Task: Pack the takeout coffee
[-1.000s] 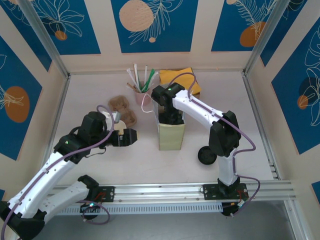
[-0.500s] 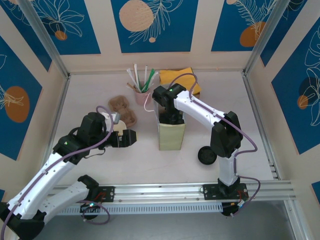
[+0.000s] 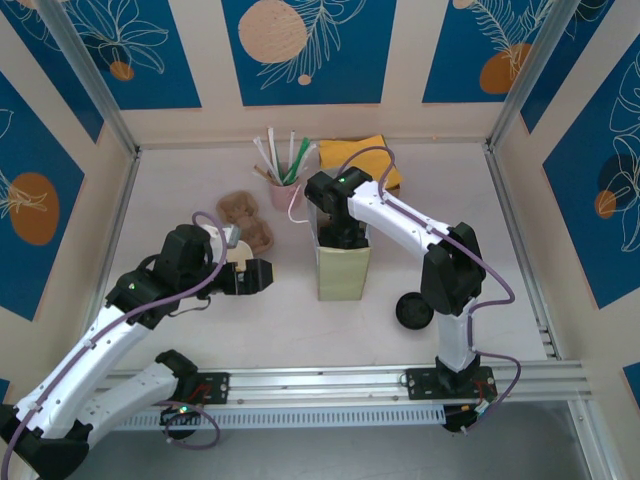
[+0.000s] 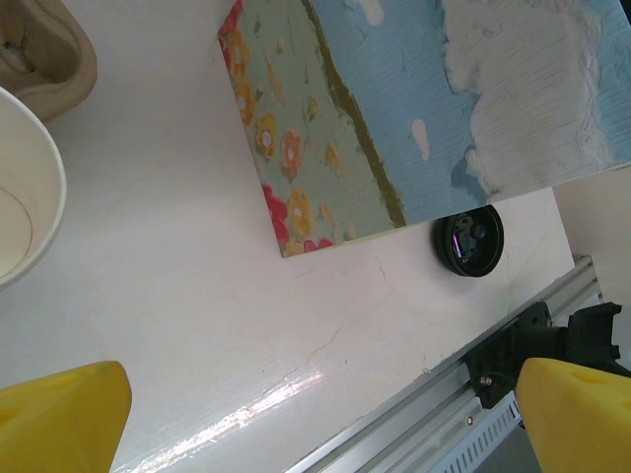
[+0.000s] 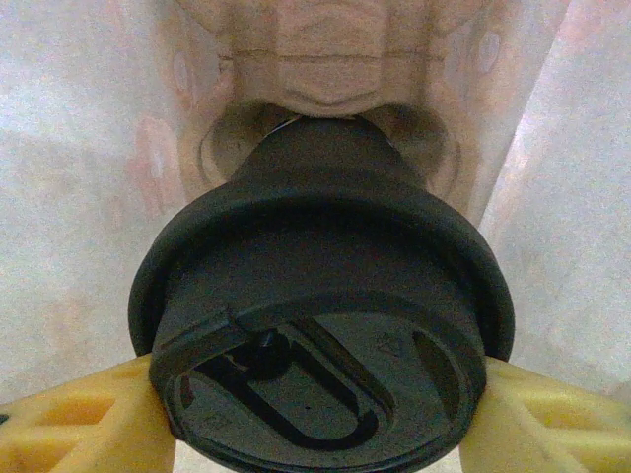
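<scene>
**While the right gripper (image 5: 315,419) clamps it, the takeout coffee (image 5: 315,286) is inside the paper bag (image 3: 342,278)**

Because the right arm (image 3: 400,222) reaches down into the bag's mouth in the overhead view, cup and fingers are hidden there. The right wrist view shows the grip, with one yellow finger pressed against each side of the coffee's lid. The cup's base is hidden behind its own lid. Whether it touches the moulded pulp carrier (image 5: 330,69) on the bag's floor cannot be told. The bag's inner walls are dim and blurred.

Left of the bag, the left gripper (image 3: 258,274) hovers over the table (image 3: 300,335), fingers spread wide with nothing between them. An open white paper cup (image 4: 25,187), cut off by the frame edge, stands near it. A loose black lid (image 3: 413,311) lies right of the bag, toward the near edge. Behind the bag stand a pink cup of straws (image 3: 284,188) and a flat yellow item (image 3: 365,160). Brown pulp trays (image 3: 240,208) lie behind and to its left.

The coffee's round black lid faces the wrist camera, showing a raised rim and a moulded oval recess. The body below tapers away and reads dark.
</scene>
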